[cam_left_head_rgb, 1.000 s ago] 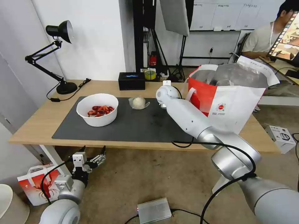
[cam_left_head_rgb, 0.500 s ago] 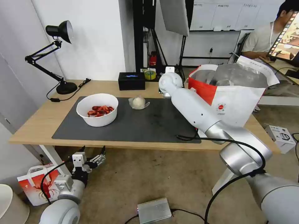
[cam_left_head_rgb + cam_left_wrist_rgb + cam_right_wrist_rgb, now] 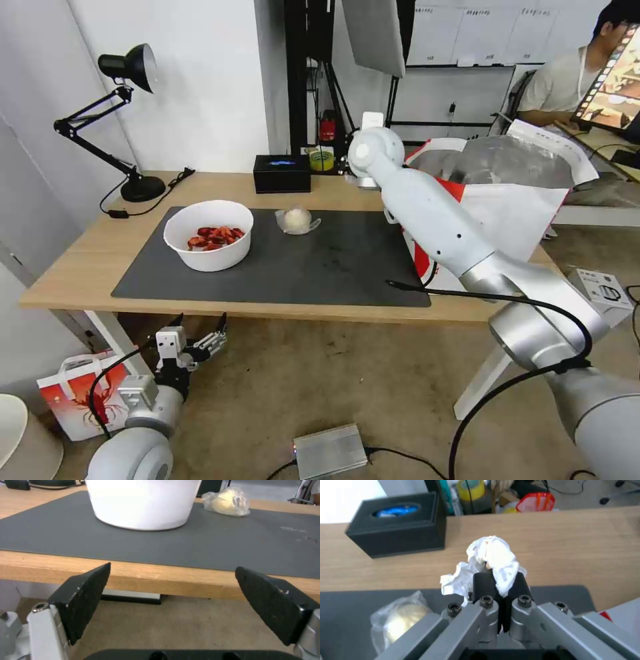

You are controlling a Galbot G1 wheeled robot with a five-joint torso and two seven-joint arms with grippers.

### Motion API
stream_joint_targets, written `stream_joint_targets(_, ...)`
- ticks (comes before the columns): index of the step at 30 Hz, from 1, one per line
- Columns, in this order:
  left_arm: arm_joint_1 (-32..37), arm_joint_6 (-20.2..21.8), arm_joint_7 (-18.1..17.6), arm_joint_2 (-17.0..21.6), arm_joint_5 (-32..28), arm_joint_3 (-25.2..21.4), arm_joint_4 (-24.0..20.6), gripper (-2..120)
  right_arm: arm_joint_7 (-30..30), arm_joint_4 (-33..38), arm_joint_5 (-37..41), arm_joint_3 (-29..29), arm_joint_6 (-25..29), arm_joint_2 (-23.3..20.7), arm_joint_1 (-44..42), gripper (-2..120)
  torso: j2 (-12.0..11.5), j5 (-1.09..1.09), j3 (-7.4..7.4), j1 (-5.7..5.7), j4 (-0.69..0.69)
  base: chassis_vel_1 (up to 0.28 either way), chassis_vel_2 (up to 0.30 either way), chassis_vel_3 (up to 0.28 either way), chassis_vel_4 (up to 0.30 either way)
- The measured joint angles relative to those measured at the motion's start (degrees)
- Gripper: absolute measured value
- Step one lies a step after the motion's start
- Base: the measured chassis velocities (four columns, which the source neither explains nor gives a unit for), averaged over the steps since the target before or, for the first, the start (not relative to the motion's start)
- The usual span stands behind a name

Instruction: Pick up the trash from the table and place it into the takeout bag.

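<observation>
Wide light-wood table (image 3: 80, 267) with dark grey mat (image 3: 320, 267). Right arm has risen toward the large white-and-red foil-lined takeout bag (image 3: 520, 207). Right gripper (image 3: 500, 580) clenched on crumpled white tissue (image 3: 493, 557), above table's rear edge. Left gripper (image 3: 173, 590) spread, parked in front of table, unchanged.

The head view looks forward and down across the whole desk (image 3: 80, 267) from some way back. The left wrist view sits low, just in front of the desk's front edge, facing the white bowl (image 3: 143, 502) close up. The right wrist view looks down from above on the desk's far side. All three share the plastic wad (image 3: 297, 220).
</observation>
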Motion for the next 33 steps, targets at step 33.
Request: stream_joint_targets(33, 1.8, 0.1, 0.0, -0.4, 0.3, -1.2, -1.7, 100, 9.0, 16.0, 13.9, 3.8, 0.0, -17.1, 5.4, 0, 0.0, 0.00, 0.00, 0.00, 0.00, 0.000, 0.000, 0.000, 0.000)
